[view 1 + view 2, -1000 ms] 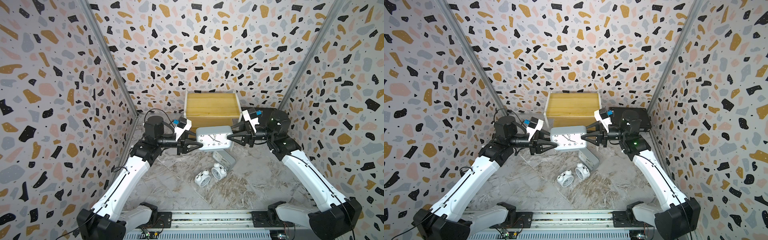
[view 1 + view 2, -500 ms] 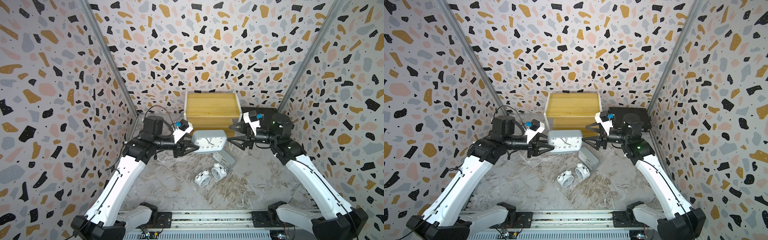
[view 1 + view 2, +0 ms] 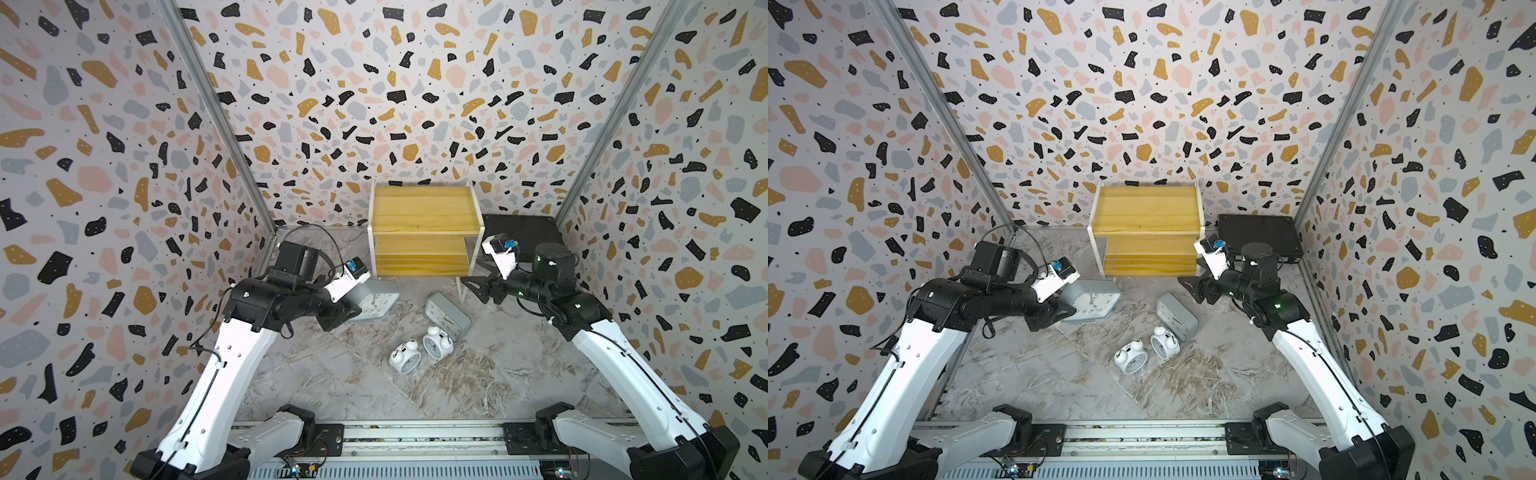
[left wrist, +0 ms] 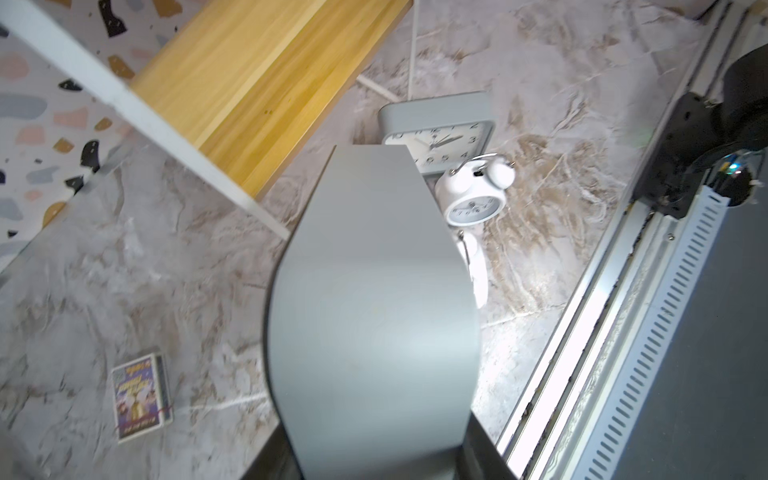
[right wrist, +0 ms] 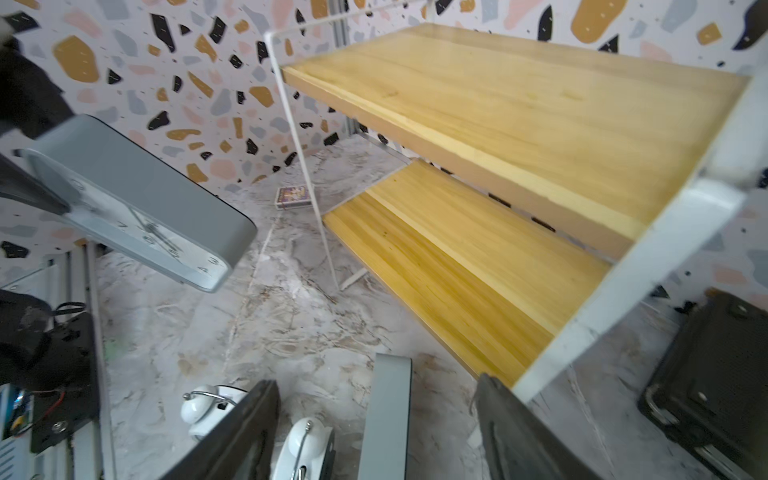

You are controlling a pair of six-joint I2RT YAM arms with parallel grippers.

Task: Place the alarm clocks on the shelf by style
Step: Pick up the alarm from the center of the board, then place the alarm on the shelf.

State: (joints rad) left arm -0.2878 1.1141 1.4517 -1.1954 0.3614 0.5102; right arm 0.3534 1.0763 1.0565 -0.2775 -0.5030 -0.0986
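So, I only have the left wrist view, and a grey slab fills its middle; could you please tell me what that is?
Observer: It is a grey clock gripped in the jaws of the left gripper. In both top views it hangs off the table with its white face tilted upward.
Operator: Thank you. Is the other arm carrying anything?
Observer: No. The right gripper is in front of the shelf, near its front right leg, with its jaws apart and nothing between them.
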